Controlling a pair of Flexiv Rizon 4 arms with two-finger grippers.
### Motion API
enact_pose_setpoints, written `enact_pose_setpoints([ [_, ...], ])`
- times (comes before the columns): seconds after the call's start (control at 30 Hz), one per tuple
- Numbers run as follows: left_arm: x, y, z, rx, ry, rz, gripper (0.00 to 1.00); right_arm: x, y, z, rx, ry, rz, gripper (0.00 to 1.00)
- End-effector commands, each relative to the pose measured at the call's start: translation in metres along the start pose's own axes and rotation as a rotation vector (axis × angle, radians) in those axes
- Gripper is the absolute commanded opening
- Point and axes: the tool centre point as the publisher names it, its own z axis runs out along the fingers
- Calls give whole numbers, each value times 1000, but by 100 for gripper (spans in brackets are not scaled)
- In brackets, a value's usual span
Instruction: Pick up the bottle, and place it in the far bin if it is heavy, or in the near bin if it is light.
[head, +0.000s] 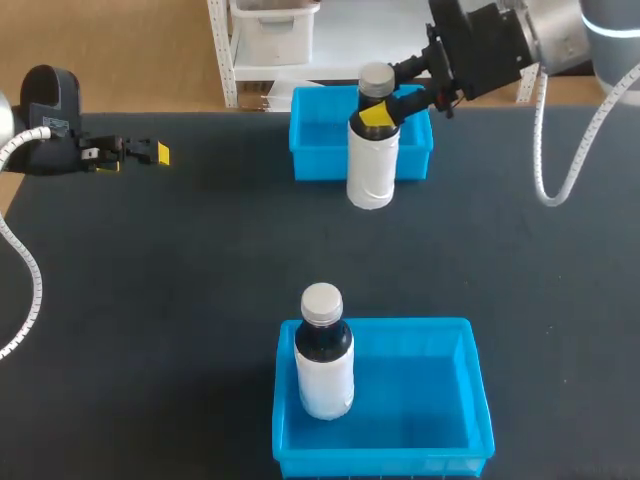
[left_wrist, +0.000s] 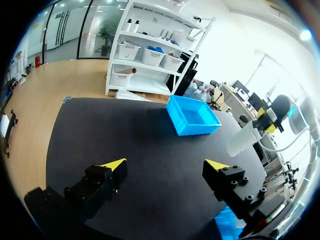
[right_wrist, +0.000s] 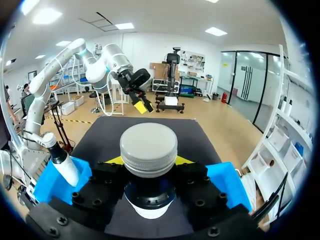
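My left gripper (head: 150, 152) sits in the upper left of the head view, low over the dark desk (head: 180, 270). Its two yellow-tipped fingers are spread wide, with only bare desk between them in the left wrist view. It is well apart from both bins.

In the lower middle of the head view lies the near bin (head: 440, 400), blue and open-topped. A second bottle (head: 325, 350) stands upright against its left wall, with a pale cap, a dark neck and a white label.

In the upper middle is the far bin (head: 320, 140), also blue, close to the desk's back edge. The bottle (head: 372, 165) I am handling shows upright in front of this bin. Its grey cap overlaps the bin's inside and its white base shows just below the bin's near wall. I cannot tell whether the base touches the desk.

My right arm comes in from the upper right corner. My right gripper (head: 378, 112) is pinching the bottle at its neck, just under the cap, with a finger on each side. In the right wrist view the cap fills the gap between the fingers, and a yellow tip peeks out on either side of it. There the near bin with the second bottle shows to one side under the gripper, the far bin to the other. My left arm is ahead, across the desk.
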Motion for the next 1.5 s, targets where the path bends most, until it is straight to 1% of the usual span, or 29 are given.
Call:
enact_pose_setpoints([
  [0.03, 0, 0, 0, 0, 0, 0, 100, -2, 5, -7, 20, 5, 4, 0],
  [0.17, 0, 0, 0, 0, 0, 0, 100, 1, 1, -9, 25, 9, 9, 0],
  [0.27, 0, 0, 0, 0, 0, 0, 100, 4, -6, -8, 25, 12, 15, 0],
  [0.4, 0, 0, 0, 0, 0, 0, 100, 7, -23, -7, 16, 11, 20, 0],
  [0.47, 0, 0, 0, 0, 0, 0, 100, 8, -33, -7, -1, -5, 28, 0],
  [0.57, 0, 0, 0, 0, 0, 0, 100, 7, -46, -7, -5, 3, 20, 0],
  [0.8, 0, 0, 0, 0, 0, 0, 100, 1, -73, -8, -30, 8, -1, 0],
  [1.07, 0, 0, 0, 0, 0, 0, 100, -14, -100, -5, -50, 13, -31, 0],
  [1.33, 0, 0, 0, 0, 0, 0, 100, -26, -135, 7, -68, 25, -44, 0],
  [1.5, 0, 0, 0, 0, 0, 0, 100, -25, -154, 19, -67, 31, -50, 0],
])
